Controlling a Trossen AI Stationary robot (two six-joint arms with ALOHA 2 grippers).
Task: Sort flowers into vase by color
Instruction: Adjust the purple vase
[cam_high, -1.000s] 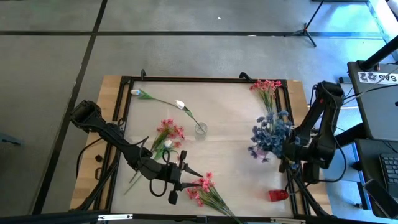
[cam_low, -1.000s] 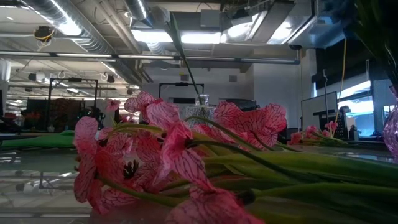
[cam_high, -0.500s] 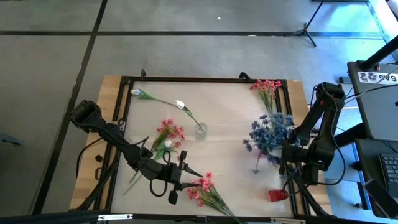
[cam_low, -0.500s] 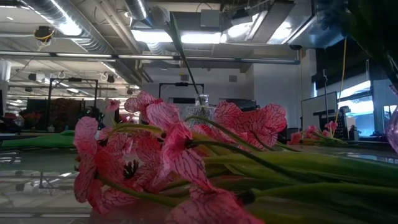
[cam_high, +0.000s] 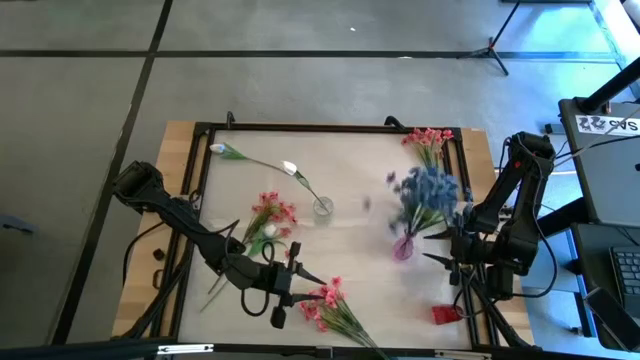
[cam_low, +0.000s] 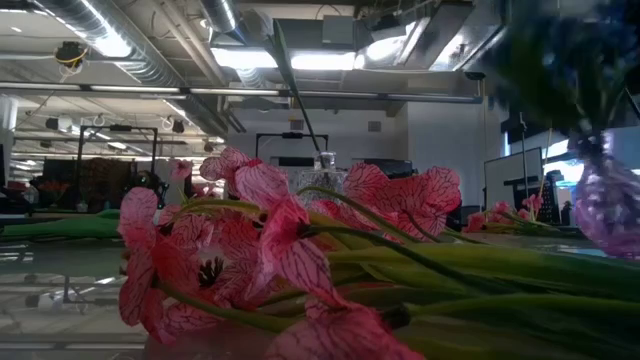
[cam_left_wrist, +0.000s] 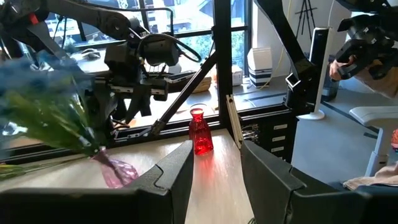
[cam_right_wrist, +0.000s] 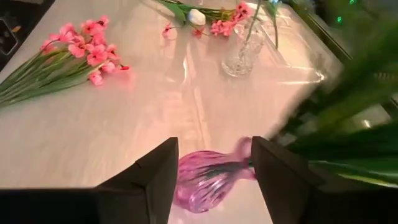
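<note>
A purple vase (cam_high: 403, 247) with blue flowers (cam_high: 425, 190) stands tipped on the right of the table, blooms leaning toward the far edge, all blurred. My right gripper (cam_high: 440, 262) is open just right of it; the vase's belly (cam_right_wrist: 202, 180) shows past the open fingers and apart from them. My left gripper (cam_high: 300, 283) is open, with nothing between its fingers (cam_left_wrist: 216, 146), beside a pink bunch (cam_high: 330, 305) lying on the table at the near edge. A clear vase (cam_high: 322, 207) holds one white flower (cam_high: 290, 168).
A small red vase (cam_high: 447, 313) stands at the near right corner. More pink flowers (cam_high: 428, 138) lie at the far right, and pink and white ones (cam_high: 270, 218) left of centre. A black frame (cam_high: 330, 127) rims the table.
My right gripper has opened and let go of the purple vase. The vase with its blue flowers has swung out from under the gripper toward the table's left and tipped, blooms toward the far edge, and is still blurred with motion. The left arm has kept still.
</note>
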